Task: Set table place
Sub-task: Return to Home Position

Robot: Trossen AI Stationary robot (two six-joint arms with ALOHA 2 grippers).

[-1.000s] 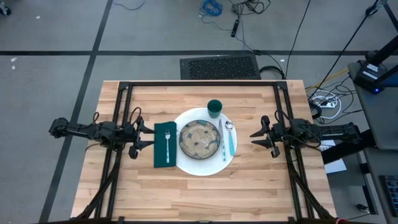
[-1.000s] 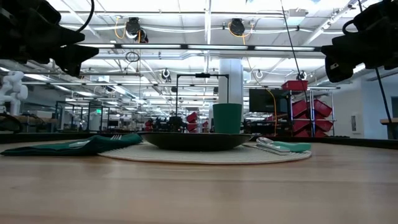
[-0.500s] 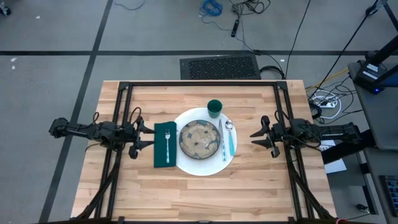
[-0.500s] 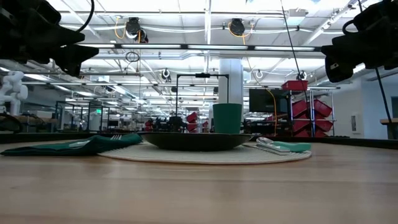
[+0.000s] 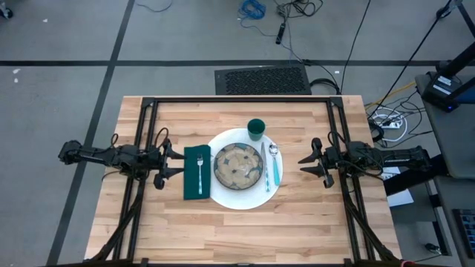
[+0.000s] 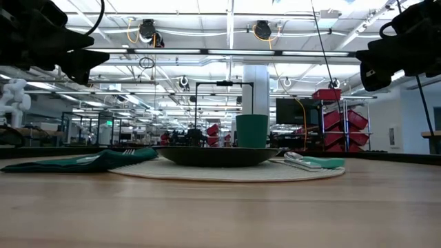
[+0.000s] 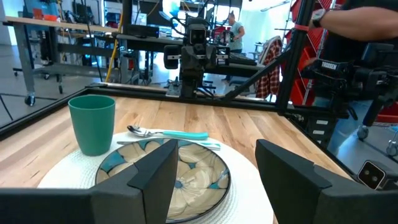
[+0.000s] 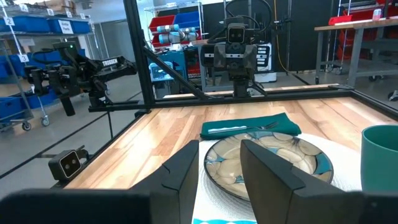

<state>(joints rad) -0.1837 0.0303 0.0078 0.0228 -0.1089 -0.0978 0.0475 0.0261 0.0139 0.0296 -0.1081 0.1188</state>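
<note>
Though both arms flanked the plate (image 5: 245, 202) about equally near, the left claw (image 5: 175, 161) and right claw (image 5: 303, 165) gaped empty, pointing at it. The bowl (image 5: 237, 165) sat on it, with the fork (image 5: 200, 169) and napkin (image 5: 191, 182) to its left. The spoon (image 5: 276, 167) and probably a knife (image 5: 263, 165) lay crosswise to the claws on its right, and the cup (image 5: 256, 129) stood at its far-right rim.

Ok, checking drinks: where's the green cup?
In the high view, the green cup stands at the white plate's far edge, right of centre, near the spoon.

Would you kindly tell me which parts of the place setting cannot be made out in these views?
Low view: the bowl hides its inside behind its rim.
Right wrist view: the cup is cut off by the frame edge.
Left wrist view: the napkin and fork do not show.
</note>
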